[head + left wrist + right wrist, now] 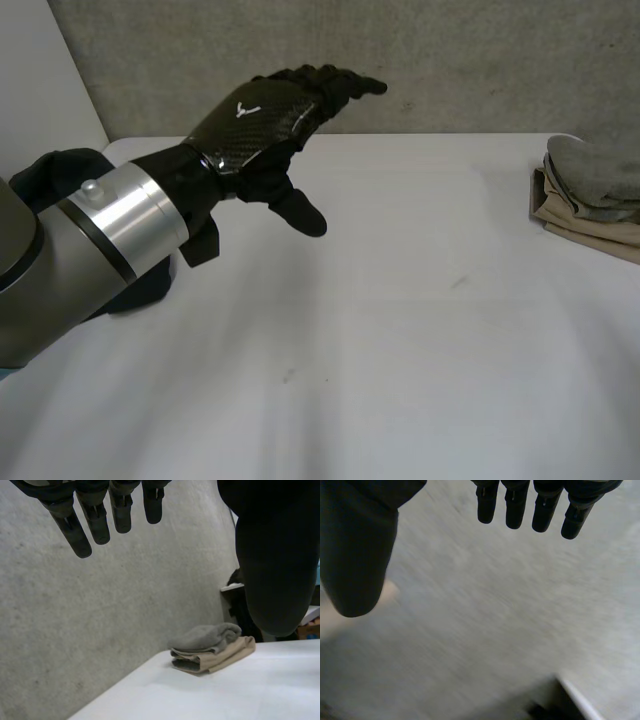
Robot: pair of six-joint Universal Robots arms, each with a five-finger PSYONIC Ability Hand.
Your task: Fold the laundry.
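Note:
A folded stack lies at the table's far right edge: a grey cloth [597, 172] on top of a tan cloth [585, 222]. My left hand [262, 115] hovers above the far left of the white table [400, 330], open, fingers straight and thumb spread, holding nothing. In the left wrist view the fingers [95, 525] and thumb frame the grey cloth [205, 636] and tan cloth [227, 656], which lie well beyond them. My right hand [357, 555] is open with straight fingers [515, 505] and nothing in it.
A grey textured wall [450, 60] runs behind the table. A dark object [60, 170] sits at the left behind my left arm. Past the stack, the left wrist view shows a dark piece of furniture [240, 605].

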